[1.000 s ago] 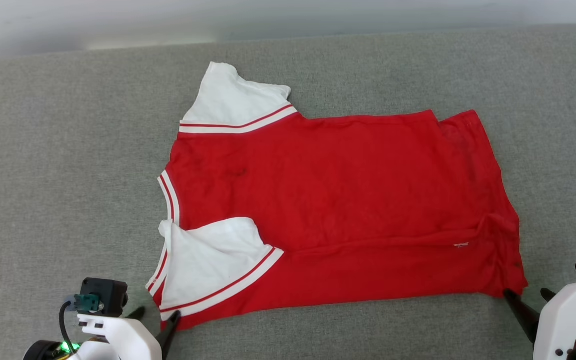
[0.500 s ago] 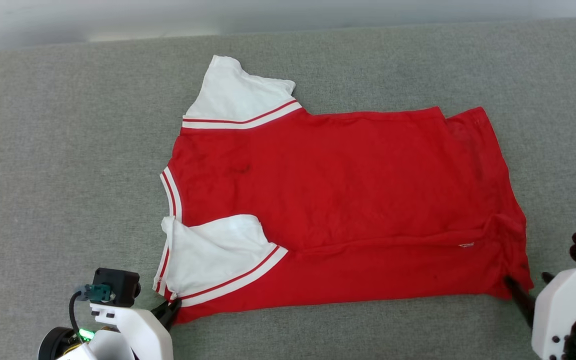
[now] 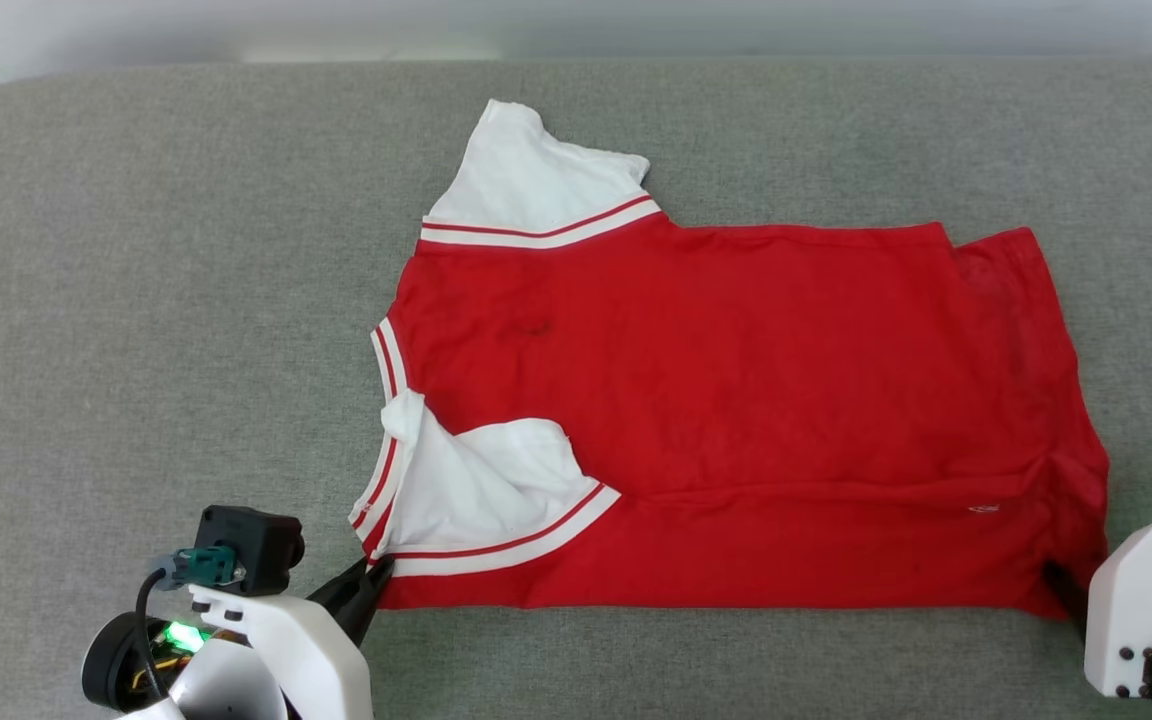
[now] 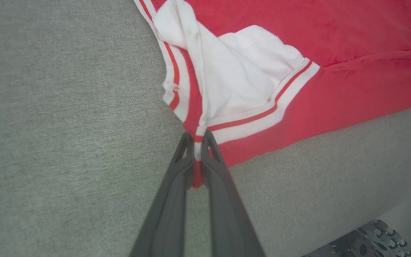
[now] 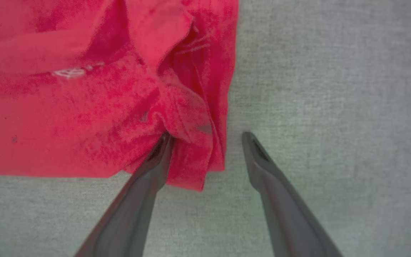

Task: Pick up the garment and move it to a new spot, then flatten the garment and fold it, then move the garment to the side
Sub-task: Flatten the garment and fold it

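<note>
**One gripper pinches, one is open**

Your left gripper [image 4: 196, 142] squeezes shut on the garment [image 3: 736, 400] at its near corner, beside the near sleeve [image 3: 481, 490]. Your right gripper [image 5: 207, 137] is spread wide. One finger touches the red hem corner and the other is over the grey cushion [image 3: 136, 300]. The garment lies mostly flat there. The far sleeve [image 3: 536, 185] sticks out behind.

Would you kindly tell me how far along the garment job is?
Done: the garment lies spread fairly flat on the grey surface. In hand: the left gripper is shut on its near shoulder corner; the right gripper is open around the hem corner, not yet clamped. Left: folding, with the far sleeve sticking out, and moving it aside.
</note>
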### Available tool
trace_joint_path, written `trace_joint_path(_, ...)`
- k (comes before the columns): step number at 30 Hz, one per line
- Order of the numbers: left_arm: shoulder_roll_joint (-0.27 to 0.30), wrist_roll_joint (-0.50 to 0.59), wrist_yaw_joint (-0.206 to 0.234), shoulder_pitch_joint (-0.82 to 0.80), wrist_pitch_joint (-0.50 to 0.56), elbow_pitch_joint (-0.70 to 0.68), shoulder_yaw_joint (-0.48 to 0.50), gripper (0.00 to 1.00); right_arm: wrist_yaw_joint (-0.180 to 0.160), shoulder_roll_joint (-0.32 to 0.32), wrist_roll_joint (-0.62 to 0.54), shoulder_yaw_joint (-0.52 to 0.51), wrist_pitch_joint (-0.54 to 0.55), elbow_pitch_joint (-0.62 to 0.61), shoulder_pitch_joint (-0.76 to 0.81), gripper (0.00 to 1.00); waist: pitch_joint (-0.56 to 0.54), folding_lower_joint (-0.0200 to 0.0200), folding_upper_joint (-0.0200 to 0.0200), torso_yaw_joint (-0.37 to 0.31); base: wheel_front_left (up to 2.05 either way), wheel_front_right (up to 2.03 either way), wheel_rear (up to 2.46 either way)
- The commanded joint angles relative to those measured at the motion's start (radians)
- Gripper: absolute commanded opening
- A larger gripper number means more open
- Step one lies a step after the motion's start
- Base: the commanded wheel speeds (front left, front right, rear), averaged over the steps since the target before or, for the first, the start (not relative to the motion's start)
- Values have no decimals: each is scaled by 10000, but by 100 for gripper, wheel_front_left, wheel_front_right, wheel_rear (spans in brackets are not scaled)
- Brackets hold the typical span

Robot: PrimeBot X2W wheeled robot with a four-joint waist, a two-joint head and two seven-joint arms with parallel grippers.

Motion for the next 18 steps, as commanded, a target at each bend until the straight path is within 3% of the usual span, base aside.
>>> trace_joint_path(1, 45, 92, 80, -88, 52, -132, 7, 0, -7, 34, -105, -45, -63, 287, -177, 100, 116, 0, 0, 83, 0, 0, 0)
trace_joint_path(7, 132, 199, 236, -185, 197, -403, -13, 0, -7, 225, -42, 13, -70, 1124, -374, 100, 375, 0, 0, 191, 0, 0, 0)
trace_joint_path(8, 136, 204, 257, -186, 225, -407, -25, 0, -7, 250, 9, 54, -38, 1269, -375, 66, 401, 0, 0, 201, 0, 0, 0)
trace_joint_path(10, 113, 141, 270, -142, 288, -376, -48, 0, -6, 258, 100, 134, 36, 1549, -325, 12, 436, 0, 0, 215, 0, 0, 0)
trace_joint_path(11, 118, 118, 273, -113, 328, -333, -76, 0, -6, 252, 169, 182, 70, 1655, -289, 0, 444, 0, 0, 217, 0, 0, 0)
trace_joint_path(18, 45, -152, 103, 123, 351, 93, -117, 0, -10, 75, 438, -12, -64, 1771, -174, 0, 189, 0, 0, 133, 0, 0, 0)
